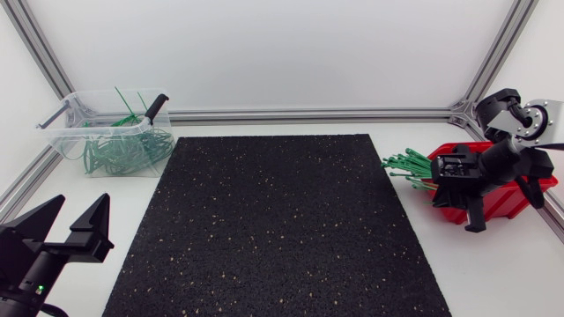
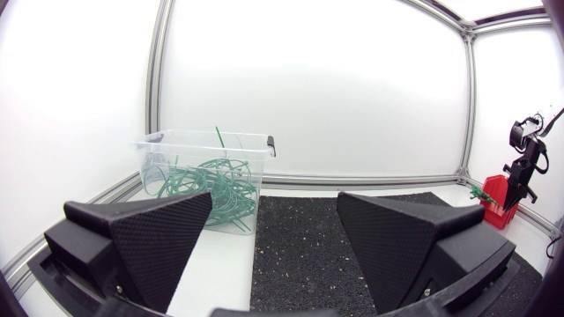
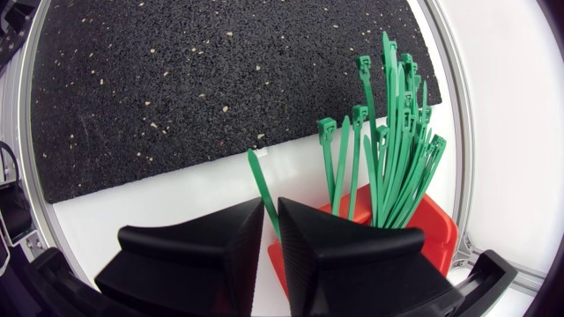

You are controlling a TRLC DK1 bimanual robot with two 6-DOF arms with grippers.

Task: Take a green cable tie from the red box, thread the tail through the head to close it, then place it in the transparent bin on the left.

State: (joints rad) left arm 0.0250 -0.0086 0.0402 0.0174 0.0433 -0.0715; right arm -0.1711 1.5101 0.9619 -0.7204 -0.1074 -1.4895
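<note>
The red box (image 1: 502,195) stands at the table's right edge, with a bundle of green cable ties (image 1: 408,165) fanning out of it toward the mat. My right gripper (image 1: 451,180) hangs over the box. In the right wrist view this gripper (image 3: 270,224) is shut on a single green tie (image 3: 258,179), whose free end sticks out ahead of the fingertips, beside the bundle (image 3: 397,150) in the red box (image 3: 434,231). The transparent bin (image 1: 75,110) at the back left holds several closed green ties. My left gripper (image 1: 75,220) stands open and empty at the front left; the left wrist view shows it (image 2: 273,238) facing the bin (image 2: 207,154).
A black speckled mat (image 1: 273,229) covers the table's middle. Aluminium frame rails (image 1: 308,114) run along the back and sides. White table strips lie between the mat and each container. My right arm (image 2: 524,167) shows far off above the red box (image 2: 495,198).
</note>
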